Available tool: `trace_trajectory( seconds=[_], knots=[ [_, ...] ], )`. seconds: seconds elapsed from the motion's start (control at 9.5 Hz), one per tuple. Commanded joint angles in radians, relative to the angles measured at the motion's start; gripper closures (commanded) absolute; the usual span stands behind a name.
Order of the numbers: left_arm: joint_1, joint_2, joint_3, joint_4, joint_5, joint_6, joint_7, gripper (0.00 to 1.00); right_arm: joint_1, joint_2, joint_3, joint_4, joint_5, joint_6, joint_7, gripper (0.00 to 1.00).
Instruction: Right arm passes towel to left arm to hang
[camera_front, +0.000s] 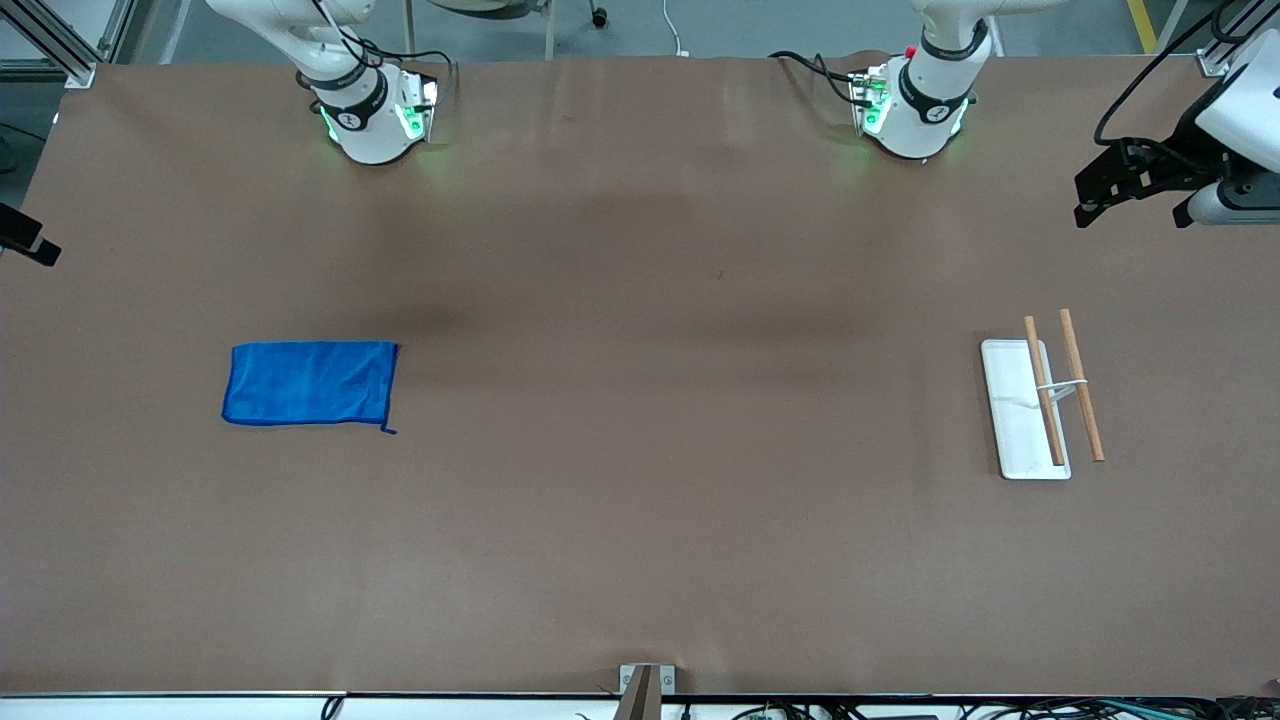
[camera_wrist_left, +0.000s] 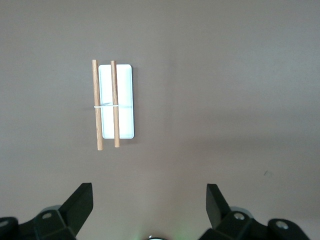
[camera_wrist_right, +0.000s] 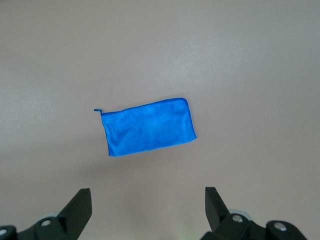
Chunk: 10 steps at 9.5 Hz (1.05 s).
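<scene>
Right claw wide open, empty, high over the bench. Towel lies flat mid-left of the front frame, long axis across it, well below the right arm's base. Left claw open, empty, waits over the rack.

Towel flat on bench, right arm's end. Rack at left arm's end. Left hand raised over bench.
</scene>
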Motion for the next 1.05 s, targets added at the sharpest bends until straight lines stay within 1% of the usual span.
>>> trace_trajectory(
  seconds=[0.0, 0.11, 0.21, 0.32, 0.53, 0.74, 0.95],
  knots=[
    [0.009, 0.032, -0.004, 0.008, -0.006, -0.011, 0.015, 0.00, 0.017, 0.016, 0.007, -0.014, 0.001, -0.010, -0.006, 0.00],
    [0.009, 0.033, -0.004, 0.003, -0.008, -0.011, 0.014, 0.00, 0.023, 0.047, 0.007, -0.073, -0.009, 0.003, -0.006, 0.00],
    [0.007, 0.033, -0.004, 0.003, -0.008, -0.011, 0.014, 0.00, 0.042, 0.065, 0.007, -0.150, -0.020, 0.075, -0.007, 0.00],
    [0.009, 0.033, -0.005, 0.003, -0.010, -0.011, 0.014, 0.00, 0.043, 0.067, 0.007, -0.248, -0.043, 0.179, -0.009, 0.00],
    [0.007, 0.035, -0.005, 0.003, -0.010, -0.011, 0.014, 0.00, 0.040, 0.067, 0.007, -0.467, -0.043, 0.424, -0.053, 0.00],
    [0.006, 0.035, -0.005, 0.005, -0.011, -0.011, 0.014, 0.00, 0.039, 0.081, 0.007, -0.672, -0.043, 0.715, -0.101, 0.00],
    [0.007, 0.035, -0.007, 0.005, -0.011, -0.011, 0.015, 0.00, 0.022, 0.156, 0.007, -0.776, -0.043, 0.929, -0.153, 0.00]
  ],
)
